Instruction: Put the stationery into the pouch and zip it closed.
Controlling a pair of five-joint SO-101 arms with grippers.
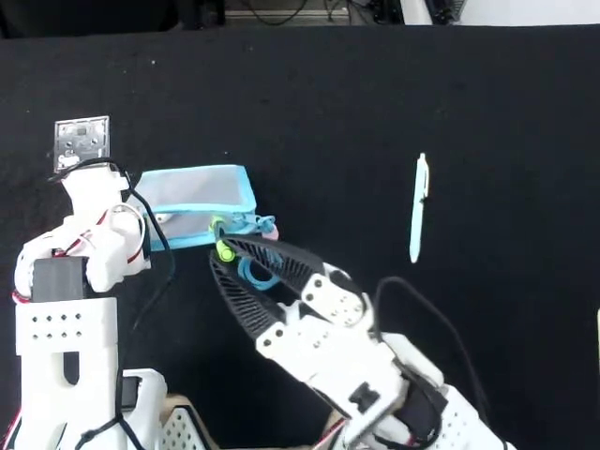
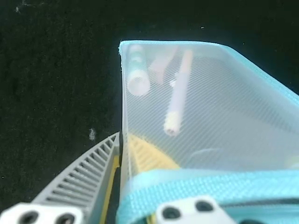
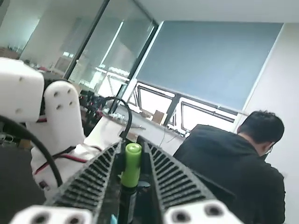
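The light-blue mesh pouch (image 1: 197, 192) lies left of the table's middle. My left gripper (image 1: 142, 223) is shut on the pouch's left end near the zip edge. In the left wrist view, a grey finger (image 2: 88, 179) lies outside the pouch (image 2: 210, 107) and the other shows yellow through the mesh. Several pens (image 2: 177, 100) lie inside. My right gripper (image 1: 221, 251), with black fingers, is shut on a green-tipped pen (image 1: 226, 250) held up above the pouch. That pen (image 3: 131, 163) stands between the fingers in the right wrist view. A light-blue pen (image 1: 418, 208) lies on the cloth to the right.
A small silver plate (image 1: 82, 141) sits behind the left arm. The black cloth (image 1: 375, 103) stretches wide behind and to the right of the pouch. The left arm's white body (image 3: 56, 121) stands close to the right gripper.
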